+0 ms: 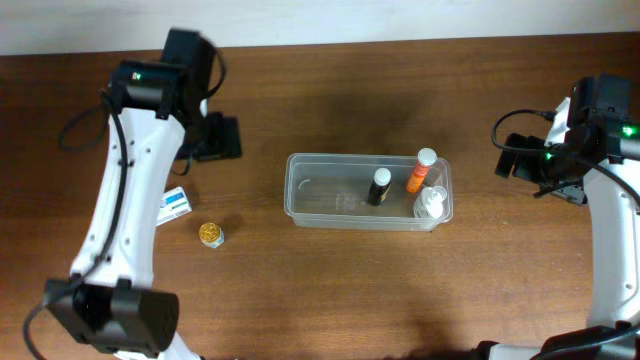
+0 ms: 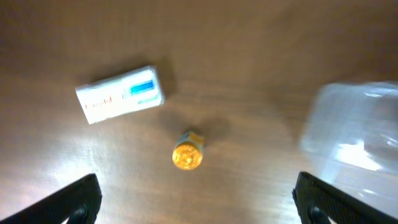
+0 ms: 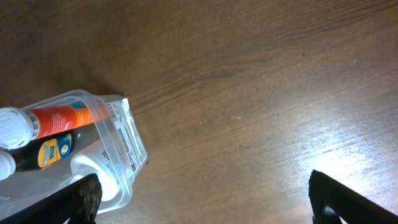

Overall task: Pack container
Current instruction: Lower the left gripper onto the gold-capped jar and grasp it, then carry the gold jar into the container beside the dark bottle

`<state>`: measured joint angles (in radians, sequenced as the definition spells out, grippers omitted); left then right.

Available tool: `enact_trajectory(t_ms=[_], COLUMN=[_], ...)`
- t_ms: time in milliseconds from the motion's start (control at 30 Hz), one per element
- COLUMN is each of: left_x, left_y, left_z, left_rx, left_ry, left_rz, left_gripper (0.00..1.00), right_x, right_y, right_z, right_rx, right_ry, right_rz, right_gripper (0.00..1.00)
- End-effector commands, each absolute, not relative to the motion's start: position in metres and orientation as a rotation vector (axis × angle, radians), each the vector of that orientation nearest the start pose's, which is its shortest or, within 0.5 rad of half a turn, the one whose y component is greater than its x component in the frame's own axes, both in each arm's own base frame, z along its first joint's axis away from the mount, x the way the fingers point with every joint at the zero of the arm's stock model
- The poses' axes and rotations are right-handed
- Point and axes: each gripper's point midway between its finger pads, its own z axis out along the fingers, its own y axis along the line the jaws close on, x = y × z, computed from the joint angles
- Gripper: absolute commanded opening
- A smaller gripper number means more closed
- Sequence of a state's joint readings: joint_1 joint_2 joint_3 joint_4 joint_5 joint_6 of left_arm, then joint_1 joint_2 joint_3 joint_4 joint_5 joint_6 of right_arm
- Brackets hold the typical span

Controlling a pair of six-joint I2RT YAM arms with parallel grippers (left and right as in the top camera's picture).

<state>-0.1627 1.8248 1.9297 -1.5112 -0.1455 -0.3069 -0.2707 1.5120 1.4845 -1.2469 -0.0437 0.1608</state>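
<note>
The clear container (image 1: 300,200) stands mid-table and holds a black bottle (image 1: 380,187), an orange bottle (image 1: 421,172) and a white bottle (image 1: 432,203). A white and blue box (image 1: 172,206) and a small gold-capped bottle (image 1: 211,234) lie on the table to its left. My left gripper (image 1: 215,138) is open and empty, raised above the table behind these two. In the left wrist view the box (image 2: 121,94), the gold-capped bottle (image 2: 187,152) and the container's end (image 2: 354,137) show beyond the open fingers (image 2: 199,199). My right gripper (image 1: 520,160) is open and empty, right of the container.
The right wrist view shows the container's labelled end (image 3: 127,140) with the orange bottle (image 3: 59,117) and the black bottle (image 3: 43,154) inside, and bare brown wood between the open fingers (image 3: 202,199). A pale wall runs along the table's far edge.
</note>
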Motion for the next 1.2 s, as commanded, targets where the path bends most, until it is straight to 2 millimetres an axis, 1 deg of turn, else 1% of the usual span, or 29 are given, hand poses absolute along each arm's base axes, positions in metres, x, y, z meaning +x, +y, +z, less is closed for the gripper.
enact_trajectory(t_ms=[0, 100, 200, 300, 433, 500, 533, 633, 833, 867, 967, 1033, 1167], left_x=[0.347, 0.334, 0.318, 0.301, 0.286, 0.282, 0.282, 0.286, 0.291, 0.291, 0.291, 0.290, 0.286], left_y=[-0.025, -0.017, -0.015, -0.013, -0.013, -0.013, -0.013, -0.013, -0.013, -0.013, -0.013, -0.013, -0.013], left_z=[0.153, 0.109, 0.075, 0.053, 0.035, 0.030, 0.029, 0.028, 0.027, 0.027, 0.027, 0.026, 0.023], left_rx=[-0.307, -0.339, -0.323, -0.322, -0.327, -0.328, -0.328, -0.325, -0.323, -0.323, -0.323, -0.323, -0.322], left_ry=[3.091, 3.158, 3.214, 3.258, 3.295, 3.304, 3.301, 3.283, 3.266, 3.266, 3.266, 3.268, 3.280], left_rz=[0.076, 0.035, -0.015, -0.011, -0.003, -0.001, -0.001, -0.005, -0.009, -0.009, -0.009, -0.009, -0.006], left_gripper=[0.99, 0.99, 0.99, 0.99, 0.99, 0.97, 0.92, 0.65, 0.63, 0.61, 0.49, 0.43, 0.40], right_x=[0.313, 0.313, 0.313, 0.313, 0.313, 0.313, 0.313, 0.313, 0.312, 0.312, 0.312, 0.312, 0.312], right_y=[-0.080, -0.080, -0.080, -0.080, -0.080, -0.080, -0.080, -0.080, -0.079, -0.079, -0.079, -0.079, -0.079], right_z=[0.193, 0.193, 0.193, 0.193, 0.193, 0.193, 0.193, 0.193, 0.193, 0.193, 0.193, 0.193, 0.193], right_rx=[0.612, 0.613, 0.613, 0.613, 0.613, 0.613, 0.613, 0.613, 0.614, 0.614, 0.614, 0.614, 0.614], right_ry=[2.783, 2.782, 2.782, 2.782, 2.782, 2.783, 2.782, 2.782, 2.786, 2.786, 2.786, 2.786, 2.786], right_rz=[0.047, 0.047, 0.047, 0.047, 0.047, 0.047, 0.047, 0.047, 0.047, 0.047, 0.047, 0.047, 0.047], right_gripper=[0.98, 0.98, 0.98, 0.98, 0.98, 0.99, 0.98, 0.98, 0.98, 0.98, 0.98, 0.98, 0.98])
